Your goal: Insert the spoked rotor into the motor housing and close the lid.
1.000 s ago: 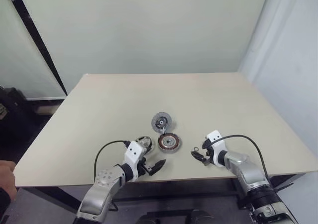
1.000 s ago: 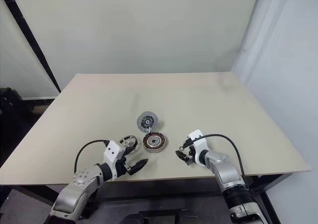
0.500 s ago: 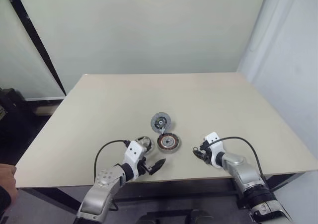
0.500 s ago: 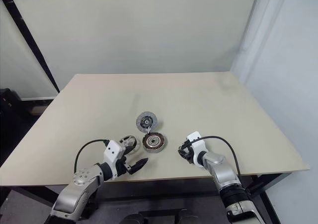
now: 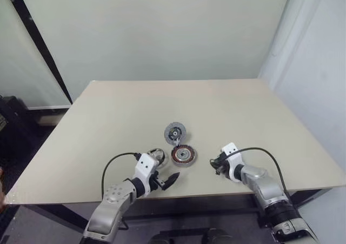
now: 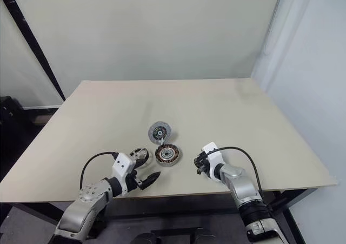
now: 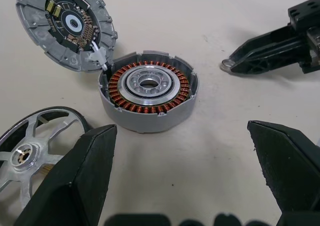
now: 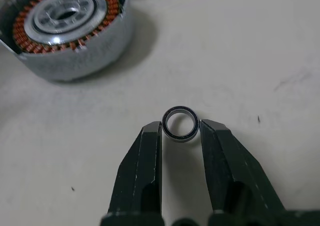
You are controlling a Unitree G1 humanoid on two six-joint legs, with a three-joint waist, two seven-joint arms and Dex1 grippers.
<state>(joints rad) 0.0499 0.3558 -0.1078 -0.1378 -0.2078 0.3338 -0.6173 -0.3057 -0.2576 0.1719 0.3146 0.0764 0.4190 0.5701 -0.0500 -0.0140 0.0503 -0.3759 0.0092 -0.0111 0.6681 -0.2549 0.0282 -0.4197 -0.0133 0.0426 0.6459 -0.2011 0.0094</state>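
Note:
The motor housing [image 5: 184,155], a round grey shell ringed with copper windings, sits near the table's front middle. Behind it lies the lid [image 5: 175,131], tied to the housing by a thin white wire and turned inner side up [image 7: 65,23]. The silvery spoked rotor [image 5: 157,155] lies flat to the housing's left [image 7: 35,146]. My left gripper [image 5: 167,171] stands wide open just in front of the rotor and housing, holding nothing. To the housing's right, my right gripper [image 5: 215,162] is shut on a small metal ring [image 8: 180,123] resting on the table.
The beige table [image 5: 216,109] stretches wide behind and to both sides of the parts. Its front edge runs just below both grippers. A pale wall stands behind, with a dark slanted post [image 5: 38,38] at the left.
My right gripper has shut from wide open onto the small ring. The left arm kept still. A person's hand at the left edge has drawn back.

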